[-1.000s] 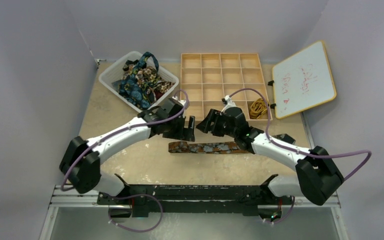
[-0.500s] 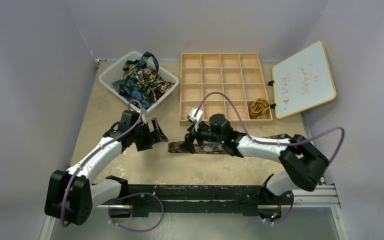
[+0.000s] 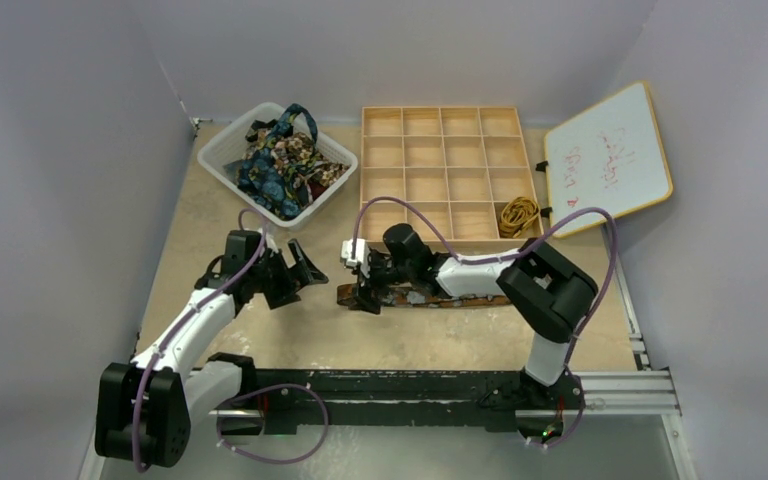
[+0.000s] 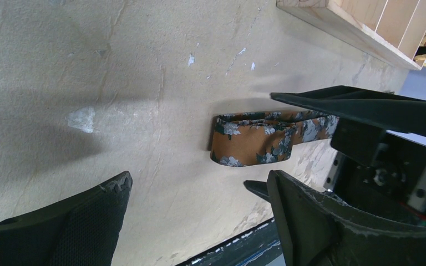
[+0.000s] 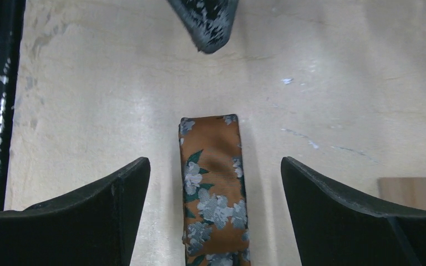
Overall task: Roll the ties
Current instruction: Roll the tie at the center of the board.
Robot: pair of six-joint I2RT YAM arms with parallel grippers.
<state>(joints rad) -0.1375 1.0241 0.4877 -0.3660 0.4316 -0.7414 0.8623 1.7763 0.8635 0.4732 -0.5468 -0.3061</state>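
An orange-brown tie with grey-blue flowers [image 3: 430, 297] lies flat on the table, its folded end at the left. My right gripper [image 3: 364, 289] is open and straddles that end; in the right wrist view the tie [image 5: 213, 188] runs between the two fingers without touching them. My left gripper [image 3: 308, 268] is open and empty just left of the tie; its wrist view shows the tie's end [image 4: 252, 138] ahead of the fingers. More ties [image 3: 280, 160] are heaped in the white basket [image 3: 222, 152]. A gold-yellow tie [image 3: 517, 214] sits in one cell of the wooden tray.
A wooden tray of square compartments [image 3: 450, 170] stands at the back centre. A whiteboard [image 3: 607, 158] leans at the back right. The black rail [image 3: 390, 385] runs along the near edge.
My right gripper has swung left along the tie to its left end and come down around it. My left arm has drawn back to the left, away from the tie.
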